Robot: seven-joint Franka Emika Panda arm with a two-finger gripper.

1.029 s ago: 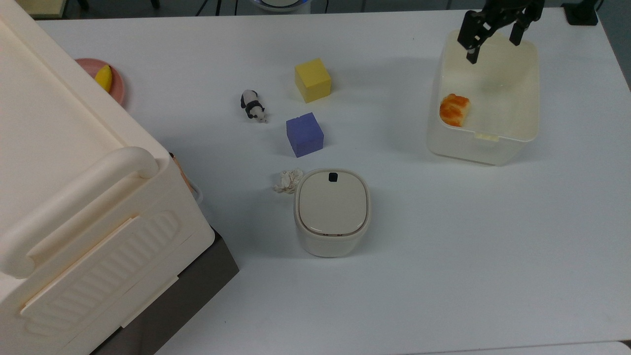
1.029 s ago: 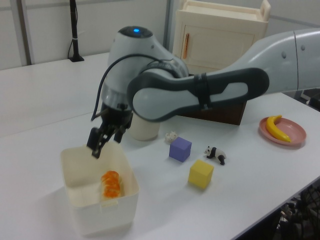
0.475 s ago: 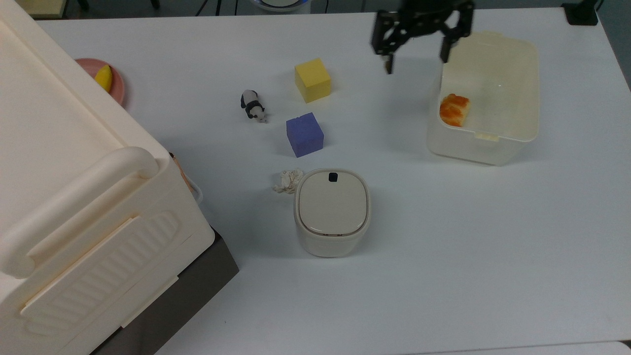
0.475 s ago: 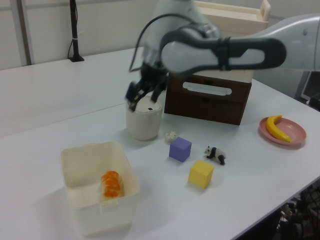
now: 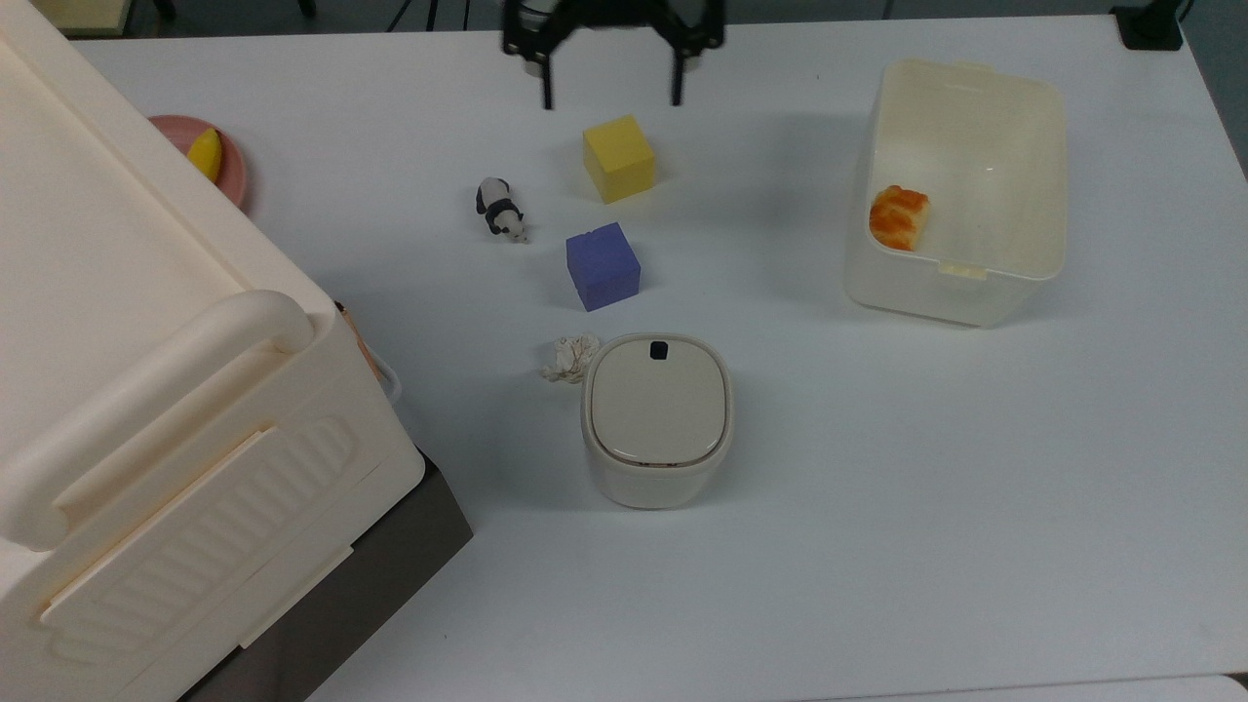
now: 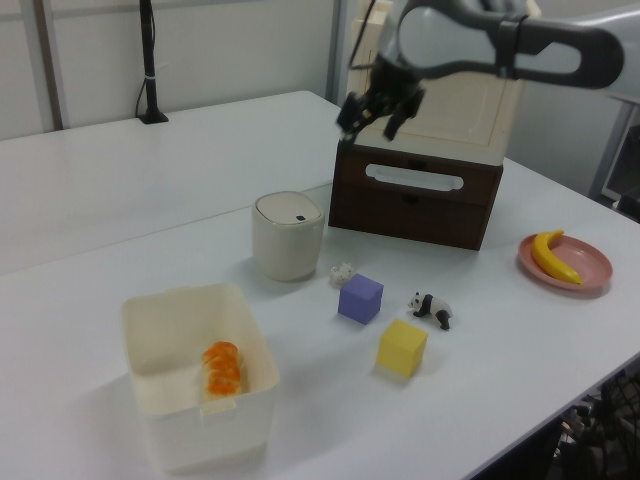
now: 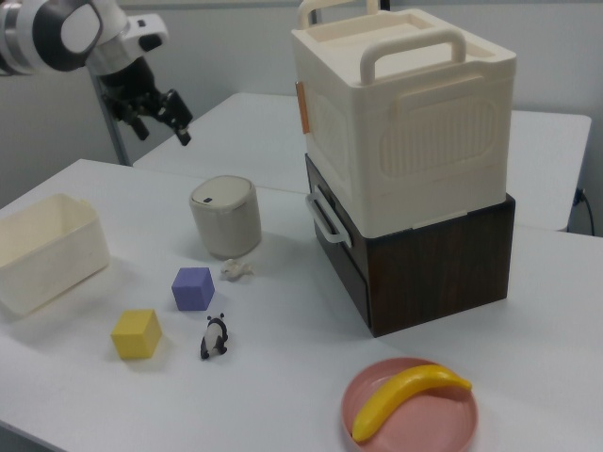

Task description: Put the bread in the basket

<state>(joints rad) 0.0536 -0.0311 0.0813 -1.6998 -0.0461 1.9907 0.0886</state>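
The white surface (image 5: pixel 877 468) carries the basket (image 5: pixel 1043 195), a lidded bin (image 5: pixel 656 419), yellow cube (image 5: pixel 618 158), purple cube (image 5: pixel 603 265), toy panda (image 5: pixel 500 208), pink plate (image 5: pixel 232 166) and a brown drawer box (image 6: pixel 420 205).

Bread (image 5: pixel 899 216) lies inside basket (image 5: pixel 1014 283), against the wall on the top view's left. On the table (image 5: pixel 877 487), to the top view's left of the basket: two cubes (image 5: pixel 618 158) (image 5: pixel 603 265), panda figure (image 5: pixel 500 208) beside them, lidded bin (image 5: pixel 656 419) nearer the camera. Crate (image 7: pixel 405 127) sits on a cabinet (image 7: pixel 433 259); plate (image 7: pixel 411 414) holds a banana (image 7: pixel 407 398).
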